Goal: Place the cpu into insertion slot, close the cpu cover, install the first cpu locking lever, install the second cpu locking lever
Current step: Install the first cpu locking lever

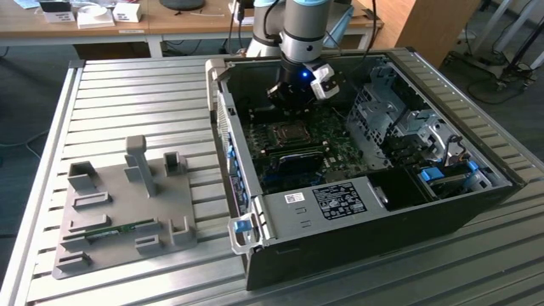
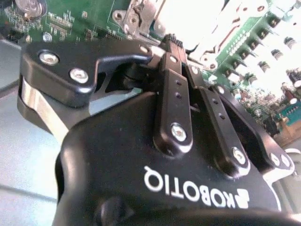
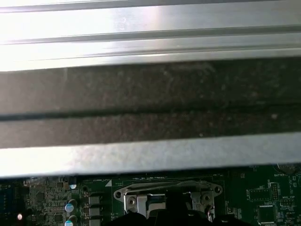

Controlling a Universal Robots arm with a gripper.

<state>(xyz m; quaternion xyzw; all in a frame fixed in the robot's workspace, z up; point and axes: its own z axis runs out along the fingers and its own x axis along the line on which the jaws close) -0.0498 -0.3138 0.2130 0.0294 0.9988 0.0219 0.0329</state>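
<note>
Closest to the lens: black jointed gripper (image 2: 175,43) with white lettering on its body (not read out here), fingertips pressed together, nothing clearly held between them. Hangs low just over the thin silvery cpu cover (image 3: 167,190). Small silver-grey square cpu (image 1: 290,132) apparently seated in the dark metal-rimmed insertion slot (image 1: 272,135) of the green motherboard (image 1: 340,150). Best judged: press straight and slowly, keeping off neighbouring components. White label on black box (image 1: 340,199), print too small to read.

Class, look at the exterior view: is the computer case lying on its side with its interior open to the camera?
Yes, the computer case lies open on the slatted table, its green motherboard exposed.
</note>
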